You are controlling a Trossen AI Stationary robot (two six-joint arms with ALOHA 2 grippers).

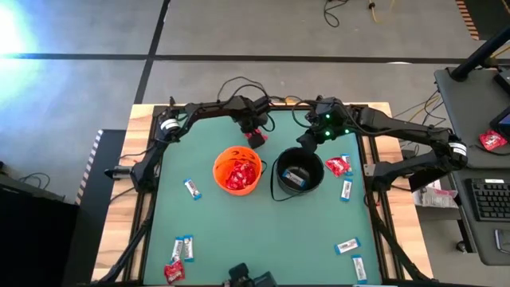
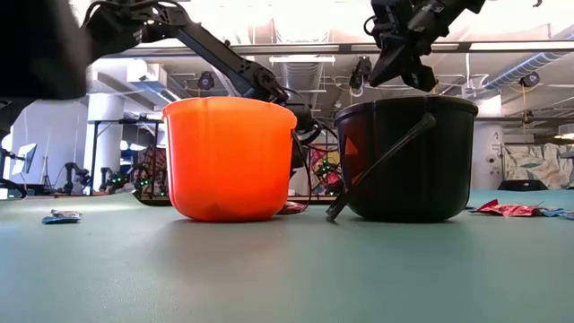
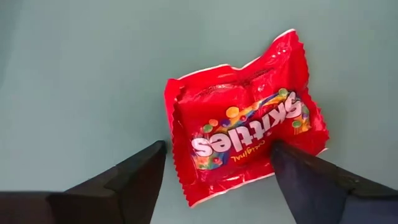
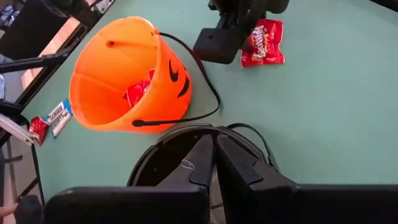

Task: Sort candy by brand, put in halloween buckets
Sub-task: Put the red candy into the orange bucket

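A red Skittles packet [image 3: 242,137] lies flat on the green mat near the far edge, beyond the orange bucket [image 1: 237,169]. My left gripper [image 3: 217,152] hangs open over it, one finger on each side; the right wrist view shows it above the packet [image 4: 264,40]. The orange bucket [image 4: 124,74] holds several red packets. Beside it stands the black bucket [image 1: 299,175], with a white-and-blue bar inside. My right gripper [image 4: 216,146] is shut and empty, above the black bucket's far rim [image 4: 161,149], and shows high in the low view [image 2: 395,67]. My left gripper comes at the red packet from above, pointing down, its open fingers across the packet's width. One fingertip [image 3: 292,168] overlaps the packet's crinkled edge [image 3: 273,140] in the wrist view. Whether it touches, I cannot tell. The packet lies flat on the mat.
Loose candy is scattered on the mat: a red packet [image 1: 338,166] and two bars [image 1: 346,190] right of the black bucket, a bar [image 1: 192,188] left of the orange one, more near the near edge [image 1: 180,251] [image 1: 347,245]. The black bucket's handle [image 2: 381,166] hangs down its front.
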